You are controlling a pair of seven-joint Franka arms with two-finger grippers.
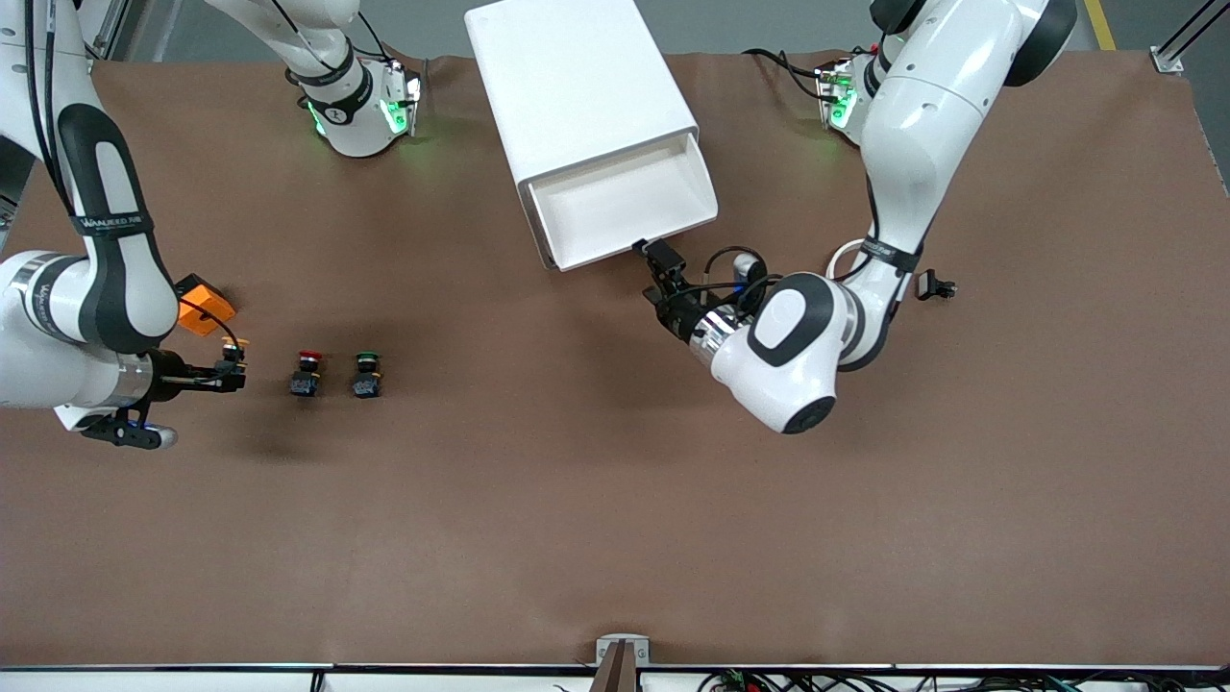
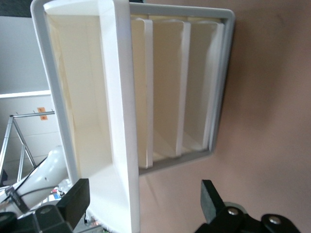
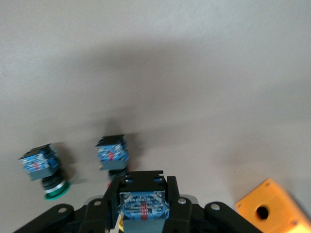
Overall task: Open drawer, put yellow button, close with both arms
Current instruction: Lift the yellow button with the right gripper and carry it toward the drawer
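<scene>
Right black two-finger gripper (image 1: 233, 368) at the right arm's end of the table is clamped on the tiny yellow-capped push button w/ black-and-blue body (image 1: 232, 348), held well above the brown table cover (image 1: 615, 519), beside the red-capped button (image 1: 307, 373), green-capped button (image 1: 366, 375) & orange plastic block (image 1: 203, 305). Farther up, left black two-finger gripper (image 1: 651, 259) has jaws spread wide, touching nothing, right at the front lip of the pulled-out top cream-white drawer (image 1: 625, 207). Drawer sits in the big white rounded cabinet (image 1: 577, 86), farthest from cam.

- Right arm (image 1: 106, 221): white lettering on the black band; wording not legible.
- Yellow button (image 3: 142, 204): printed label on the blue body; characters unreadable.
- No other text readable.
</scene>
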